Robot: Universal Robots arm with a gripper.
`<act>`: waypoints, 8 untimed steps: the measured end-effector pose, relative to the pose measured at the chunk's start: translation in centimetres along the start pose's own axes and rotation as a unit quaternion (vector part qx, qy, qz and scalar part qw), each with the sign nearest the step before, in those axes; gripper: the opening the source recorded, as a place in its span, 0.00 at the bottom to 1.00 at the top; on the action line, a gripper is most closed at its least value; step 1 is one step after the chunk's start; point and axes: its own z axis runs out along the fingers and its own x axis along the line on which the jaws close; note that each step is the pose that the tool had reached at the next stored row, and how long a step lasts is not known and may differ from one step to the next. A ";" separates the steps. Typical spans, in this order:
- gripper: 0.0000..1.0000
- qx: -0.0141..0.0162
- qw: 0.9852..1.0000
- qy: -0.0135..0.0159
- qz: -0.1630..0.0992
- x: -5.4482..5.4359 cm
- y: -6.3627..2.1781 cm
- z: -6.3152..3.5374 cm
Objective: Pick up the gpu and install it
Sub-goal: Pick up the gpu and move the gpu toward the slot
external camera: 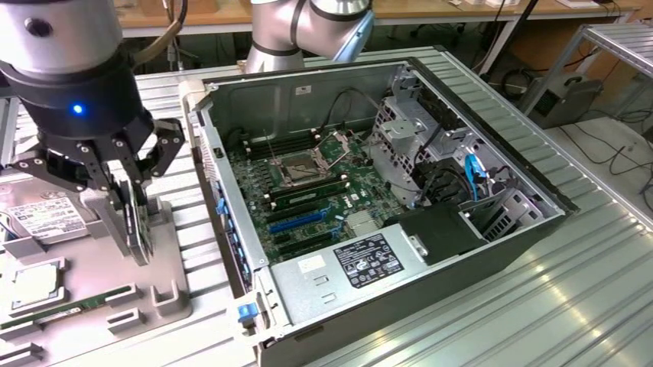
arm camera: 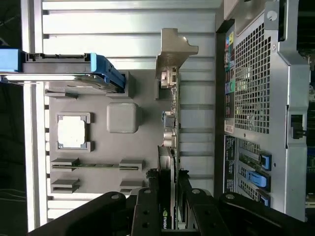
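The gpu [external camera: 137,235] is a thin black card standing on edge over the grey holder tray [external camera: 164,298] at the exterior view's left. My gripper [external camera: 131,218] comes down on it from above, opening at its upper edge. Whether the card's lower edge still rests in the tray's slot cannot be told. In the wrist view the gpu [arm camera: 170,162] runs edge-on away from my gripper [arm camera: 168,196], between the two black fingers [arm camera: 147,209]. Its silver bracket [arm camera: 173,49] sits at the far end.
The open computer case [external camera: 490,164] lies just to the exterior view's right of the tray, its motherboard showing a blue slot [external camera: 301,219]. On the tray lie a hard drive [external camera: 46,218], a processor [external camera: 36,283] and a green memory stick [external camera: 72,306]. The case's perforated rear wall [arm camera: 253,93] is close beside the card.
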 end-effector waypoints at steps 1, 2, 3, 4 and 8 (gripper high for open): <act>0.26 0.000 1.000 0.000 0.000 0.0 -0.01 -0.43; 0.26 0.000 1.000 0.000 0.000 0.0 -0.03 -0.85; 0.26 0.000 1.000 0.000 0.000 0.0 -0.07 -1.37; 0.26 0.000 1.000 0.000 0.000 0.0 -0.11 -1.84; 0.26 0.000 1.000 0.000 0.000 -0.2 -0.30 -3.64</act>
